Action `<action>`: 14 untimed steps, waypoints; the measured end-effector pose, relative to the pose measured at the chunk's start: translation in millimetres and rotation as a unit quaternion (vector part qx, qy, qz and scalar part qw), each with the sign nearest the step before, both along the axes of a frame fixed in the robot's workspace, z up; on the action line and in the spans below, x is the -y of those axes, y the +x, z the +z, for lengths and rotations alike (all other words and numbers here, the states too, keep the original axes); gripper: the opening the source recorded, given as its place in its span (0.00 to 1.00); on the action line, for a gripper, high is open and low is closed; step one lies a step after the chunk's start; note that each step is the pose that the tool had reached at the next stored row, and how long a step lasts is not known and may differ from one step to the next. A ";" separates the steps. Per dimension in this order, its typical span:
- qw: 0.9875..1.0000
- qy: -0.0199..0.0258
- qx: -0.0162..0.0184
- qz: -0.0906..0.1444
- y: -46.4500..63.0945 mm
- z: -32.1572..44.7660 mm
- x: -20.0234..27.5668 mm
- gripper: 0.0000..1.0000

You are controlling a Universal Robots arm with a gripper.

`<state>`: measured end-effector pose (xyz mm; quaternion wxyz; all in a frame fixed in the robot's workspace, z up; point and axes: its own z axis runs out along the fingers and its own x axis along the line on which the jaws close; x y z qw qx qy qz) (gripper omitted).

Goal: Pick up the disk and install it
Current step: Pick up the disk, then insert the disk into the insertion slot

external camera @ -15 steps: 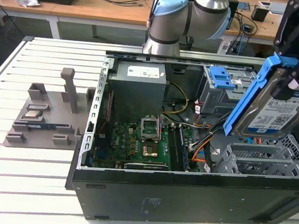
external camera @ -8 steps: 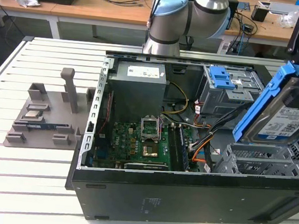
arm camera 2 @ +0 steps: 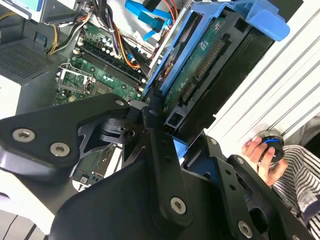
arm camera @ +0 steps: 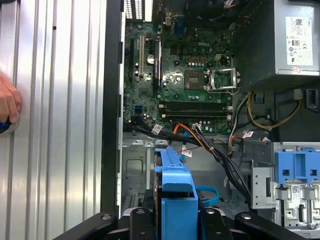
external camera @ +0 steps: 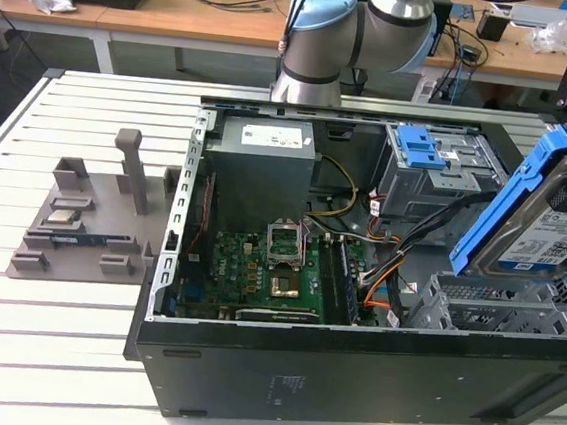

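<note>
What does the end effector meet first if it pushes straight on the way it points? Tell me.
Likely the metal drive cage in the open computer case, right under the tilted disk that the end effector grips. The disk's lower edge would touch it first, though depth is hard to judge.

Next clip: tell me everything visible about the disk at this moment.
The disk is a flat silver-metal hard drive with a white-and-blue label and blue plastic side rails; the second wrist view shows its green circuit-board underside. The end effector grips its upper end. It hangs steeply tilted over the grey drive cage; contact with it is unclear.
</note>
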<state>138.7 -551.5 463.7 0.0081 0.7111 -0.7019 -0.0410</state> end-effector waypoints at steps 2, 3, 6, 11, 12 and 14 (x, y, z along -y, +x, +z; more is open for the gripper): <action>1.000 0.000 0.000 0.000 0.0 0.0 0.0 0.37; 1.000 0.000 0.000 0.000 0.0 0.0 0.0 0.37; 1.000 0.000 0.000 0.000 0.1 -0.6 0.0 0.37; 1.000 0.000 0.000 0.000 0.1 -5.4 0.0 0.37; 1.000 0.000 0.000 0.000 0.1 -6.4 0.0 0.37; 1.000 0.000 0.000 0.000 0.1 -10.6 0.0 0.37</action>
